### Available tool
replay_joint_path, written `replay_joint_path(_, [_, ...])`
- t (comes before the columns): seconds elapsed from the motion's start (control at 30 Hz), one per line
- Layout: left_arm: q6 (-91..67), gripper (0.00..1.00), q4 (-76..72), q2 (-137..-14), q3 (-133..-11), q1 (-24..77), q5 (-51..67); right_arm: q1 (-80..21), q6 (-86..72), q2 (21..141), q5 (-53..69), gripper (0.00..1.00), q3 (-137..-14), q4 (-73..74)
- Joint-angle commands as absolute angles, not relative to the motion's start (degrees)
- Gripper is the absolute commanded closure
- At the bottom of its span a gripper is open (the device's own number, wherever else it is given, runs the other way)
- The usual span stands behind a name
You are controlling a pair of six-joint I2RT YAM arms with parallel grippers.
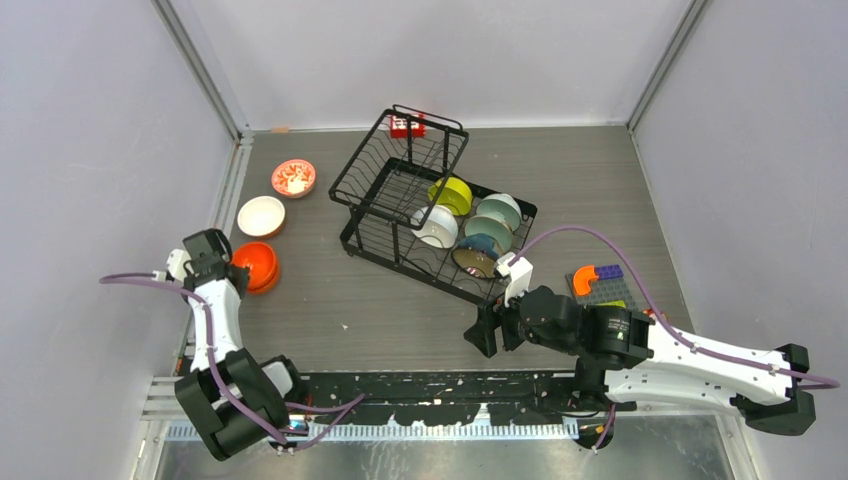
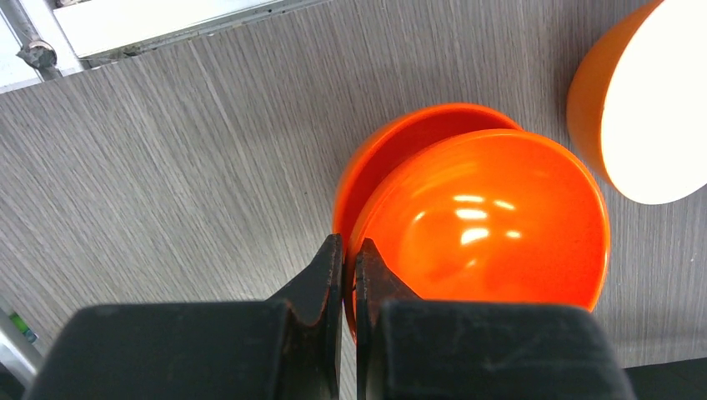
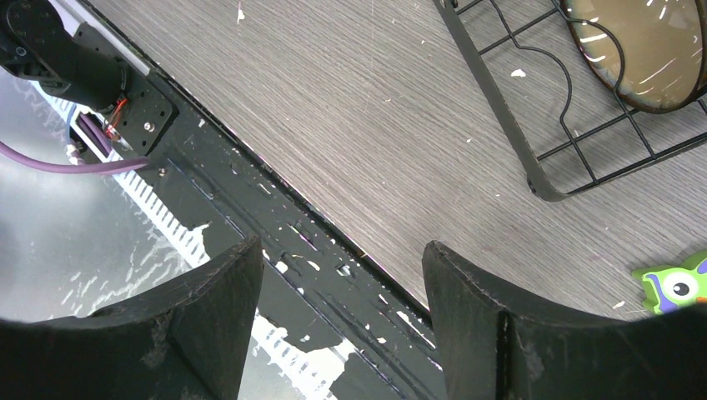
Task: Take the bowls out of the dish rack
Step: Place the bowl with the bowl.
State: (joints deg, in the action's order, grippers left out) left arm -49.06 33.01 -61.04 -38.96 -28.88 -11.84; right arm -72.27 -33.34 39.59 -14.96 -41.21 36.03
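The black wire dish rack (image 1: 385,185) stands mid-table and holds a lime-yellow bowl (image 1: 452,194), a white bowl (image 1: 436,226), two pale mint bowls (image 1: 500,210) and a dark bowl with a tan inside (image 1: 476,261). My left gripper (image 1: 230,263) is shut on the rim of a glossy orange bowl (image 2: 483,217) that sits nested in a second orange bowl (image 2: 392,146) on the table at the left. My right gripper (image 1: 487,332) is open and empty over the table's near edge, just in front of the rack's corner (image 3: 534,158). The dark bowl (image 3: 642,50) also shows in the right wrist view.
A red-patterned white bowl (image 1: 293,178) and a bowl that is white inside and orange outside (image 1: 261,216) sit on the table at the left, the latter close to the orange stack (image 2: 642,100). Toy blocks (image 1: 600,283) and a green owl card (image 3: 675,283) lie right of the rack.
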Motion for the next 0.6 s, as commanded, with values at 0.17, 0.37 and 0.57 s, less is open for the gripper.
replay_joint_path(0.17, [-48.6, 1.00, 29.6, -62.0, -39.7, -29.7, -13.9, -72.5, -33.8, 38.9, -16.5, 0.26, -40.9, 35.1])
replay_joint_path(0.37, [-48.2, 0.99, 29.4, -62.8, -39.8, -29.7, -13.6, -72.5, -33.8, 38.8, -16.7, 0.26, -40.8, 34.9])
replay_joint_path(0.57, [-48.1, 0.84, 29.1, -63.4, -39.7, -29.7, -12.6, -72.6, -33.8, 39.0, -16.7, 0.26, -40.8, 35.0])
